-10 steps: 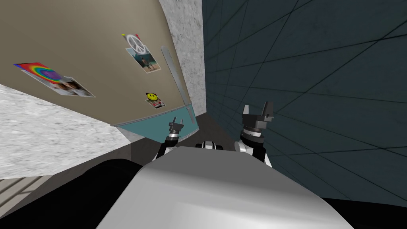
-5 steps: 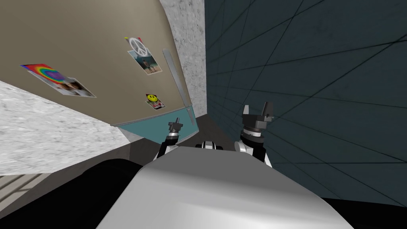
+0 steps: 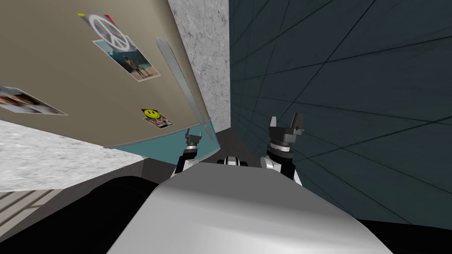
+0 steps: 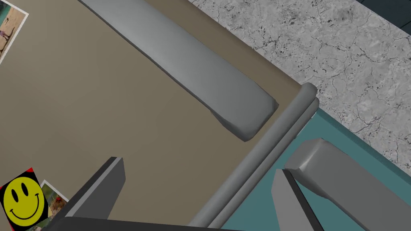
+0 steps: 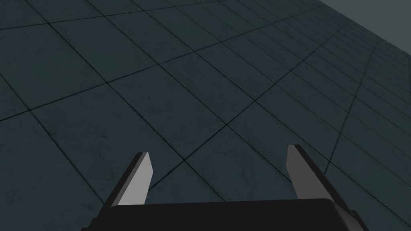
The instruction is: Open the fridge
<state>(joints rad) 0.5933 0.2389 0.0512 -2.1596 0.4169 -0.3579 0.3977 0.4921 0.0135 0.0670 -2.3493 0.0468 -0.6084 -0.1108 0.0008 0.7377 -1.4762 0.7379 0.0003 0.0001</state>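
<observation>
The fridge has a tan upper door (image 3: 79,88) with stickers and a teal lower door (image 3: 159,150). A long grey handle (image 3: 181,84) runs along the upper door's right edge. My left gripper (image 3: 193,136) hovers open at the seam between the two doors. In the left wrist view the left gripper (image 4: 198,166) straddles the upper door's grey bottom trim (image 4: 257,160). The upper handle's end (image 4: 241,108) lies just beyond its fingers, untouched, and the lower door's handle (image 4: 341,176) is beside one finger. My right gripper (image 3: 286,121) is held up open and empty, facing the dark wall.
A speckled stone wall (image 3: 203,53) flanks the fridge on its handle side, and a dark tiled wall (image 3: 344,88) rises on the right. A speckled stone counter (image 3: 53,154) lies left of the fridge. A smiley sticker (image 4: 22,198) sits near the left gripper's finger.
My left gripper's fingers closed, then spread wide again. In the head view the tan door now looks larger and nearer, its stickers shifted up and left. The right arm is unchanged.
</observation>
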